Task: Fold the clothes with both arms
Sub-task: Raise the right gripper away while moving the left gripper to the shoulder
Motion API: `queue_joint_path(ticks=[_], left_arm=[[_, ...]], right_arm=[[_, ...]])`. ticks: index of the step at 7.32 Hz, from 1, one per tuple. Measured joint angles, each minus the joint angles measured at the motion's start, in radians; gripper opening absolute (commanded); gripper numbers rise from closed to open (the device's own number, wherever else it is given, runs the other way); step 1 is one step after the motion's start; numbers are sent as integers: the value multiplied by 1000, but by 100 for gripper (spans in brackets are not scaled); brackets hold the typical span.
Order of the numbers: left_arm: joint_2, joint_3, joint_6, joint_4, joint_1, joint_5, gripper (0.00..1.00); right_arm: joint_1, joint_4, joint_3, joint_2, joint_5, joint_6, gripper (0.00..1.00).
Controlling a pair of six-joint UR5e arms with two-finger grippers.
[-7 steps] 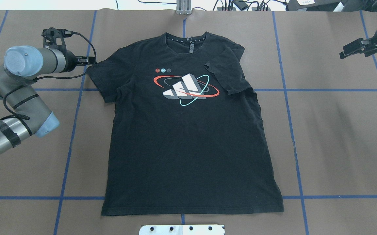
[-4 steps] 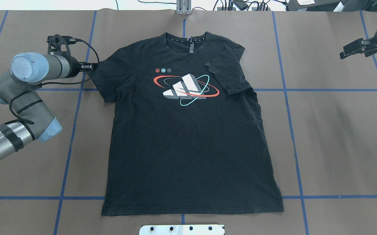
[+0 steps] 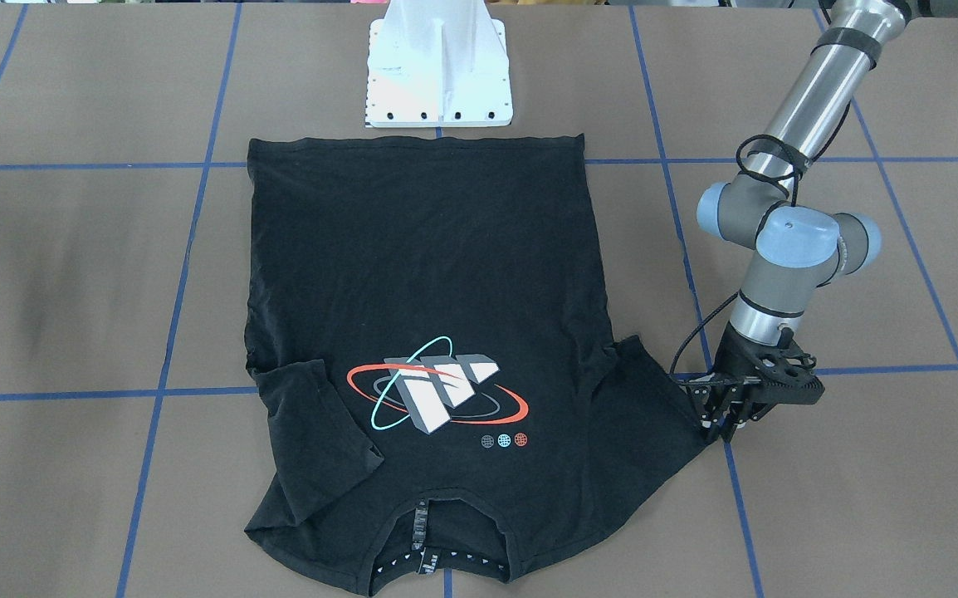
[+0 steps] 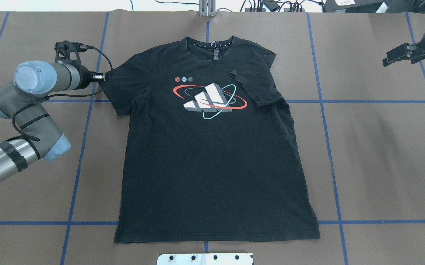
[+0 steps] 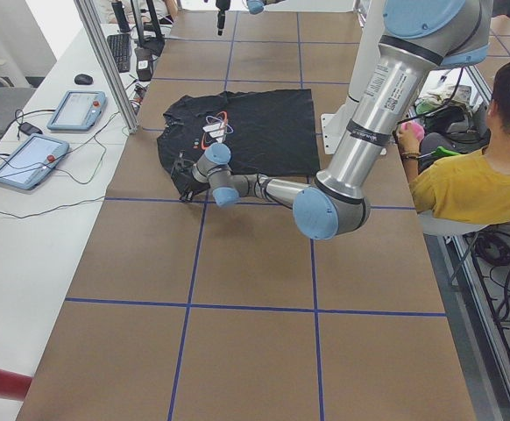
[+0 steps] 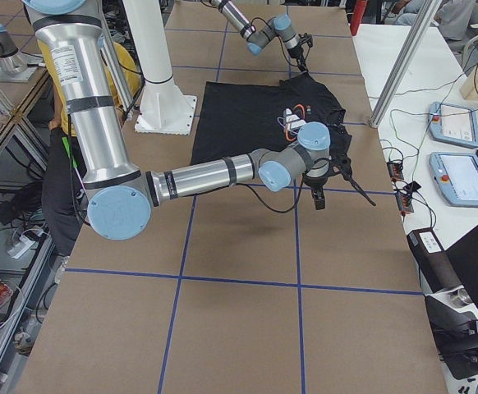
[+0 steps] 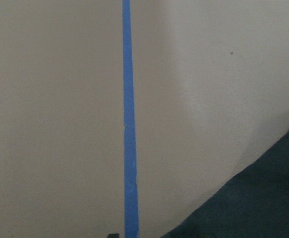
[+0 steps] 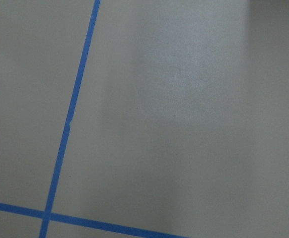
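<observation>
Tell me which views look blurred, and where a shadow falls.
Left wrist view: soft throughout, the T-shirt corner out of focus. Right wrist view: also soft, with a broad faint shadow on the table. Overhead view: sharp, the logo crisp.

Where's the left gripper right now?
Overhead view, left side: the left gripper sits at the outer tip of the flat sleeve of the black T-shirt, over a blue tape line.

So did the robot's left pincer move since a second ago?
Yes. In the overhead view the left pincer has slid nearer the crosswise blue tape line, at the sleeve edge of the T-shirt.
</observation>
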Motion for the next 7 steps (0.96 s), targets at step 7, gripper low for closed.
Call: queue_joint_path(ticks=[7], left_arm=[[-2,-87,-14,4,-1,-10,0]], right_arm=[[0,1,6,-5,0,1,100]])
